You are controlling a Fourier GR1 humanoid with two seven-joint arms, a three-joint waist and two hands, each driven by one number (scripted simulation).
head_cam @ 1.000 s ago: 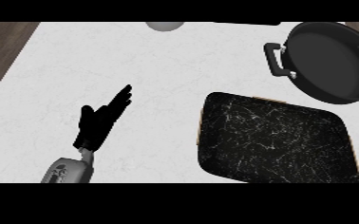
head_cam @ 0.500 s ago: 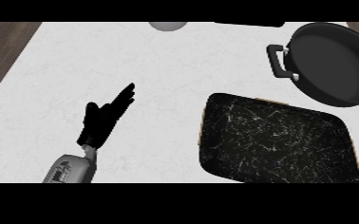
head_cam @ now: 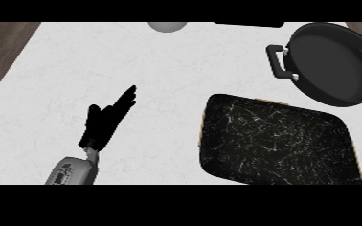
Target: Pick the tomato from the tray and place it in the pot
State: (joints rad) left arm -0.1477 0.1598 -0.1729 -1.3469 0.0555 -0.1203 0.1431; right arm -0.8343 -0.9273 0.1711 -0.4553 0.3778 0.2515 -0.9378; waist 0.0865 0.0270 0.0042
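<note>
Tray (head_cam: 276, 141) (dark, marbled) is shown beside the pot (head_cam: 326, 62); the left hand (head_cam: 106, 122) is held spread, fingers straight, over the counter (head_cam: 106, 62).

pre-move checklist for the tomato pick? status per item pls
1. Tomato in sight: not ok. None shows on the dark speckled rectangular tray or elsewhere.
2. Black round pot with side handle in view beyond the tray: ok, nothing seen inside.
3. Left hand open over the white marble counter, holding nothing: ok.
4. Right hand in view: not ok, it does not show.
5. Grey round object at the counter's far edge identified: cannot tell.
</note>
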